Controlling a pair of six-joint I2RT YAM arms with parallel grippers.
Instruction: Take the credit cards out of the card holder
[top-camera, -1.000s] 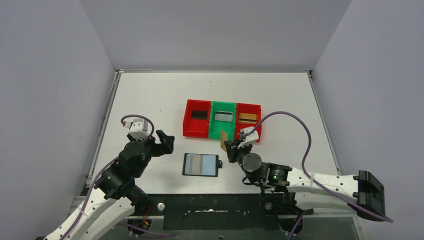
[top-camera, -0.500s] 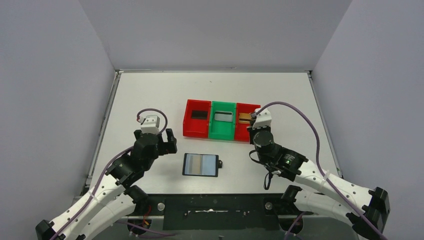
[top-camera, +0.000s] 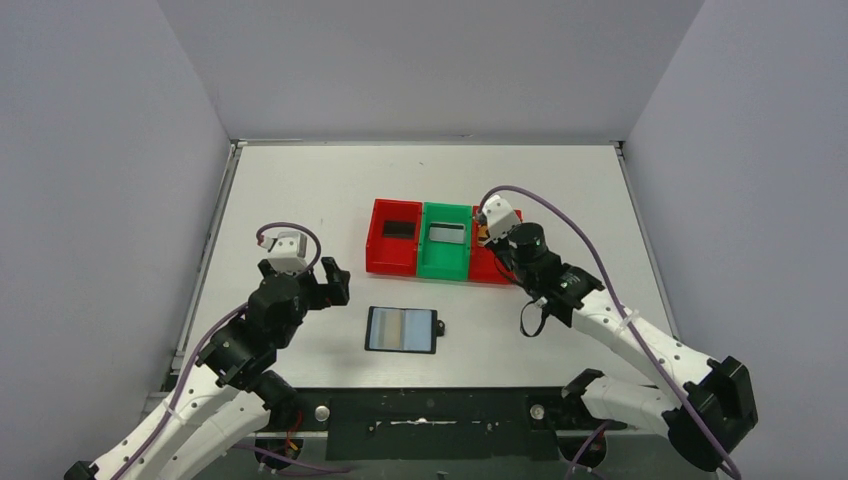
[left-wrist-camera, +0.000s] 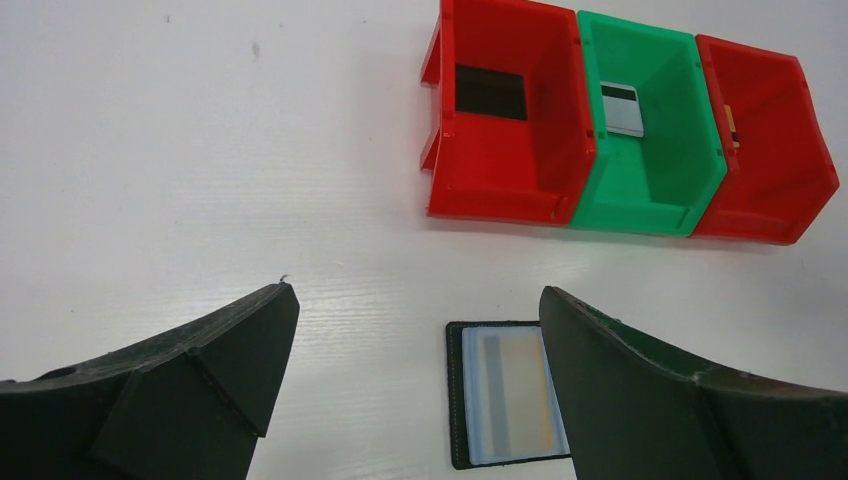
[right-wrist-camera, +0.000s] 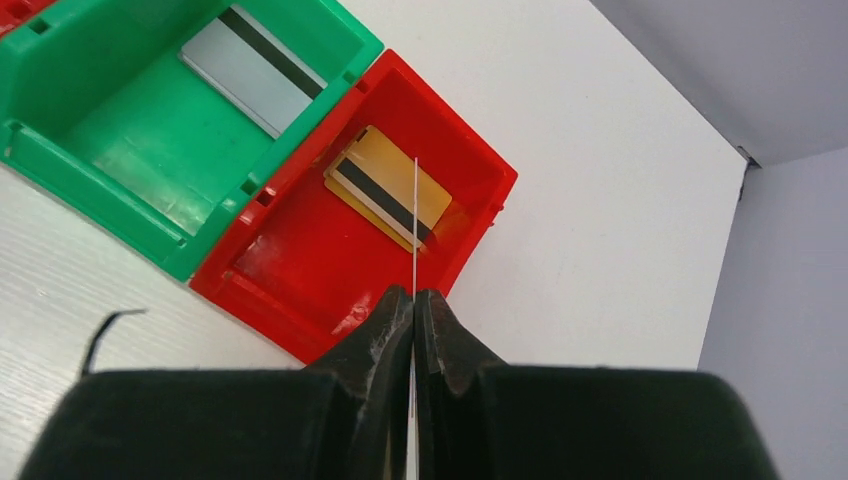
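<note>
Pinching a thin credit card edge-on, maybe gold, right gripper hangs above red tray; left gripper gapes empty.

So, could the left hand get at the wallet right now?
Probably yes. The left hand is open and empty, just left of the open wallet, with bare table between. The right hand is off over the right red tray, holding a card.
</note>
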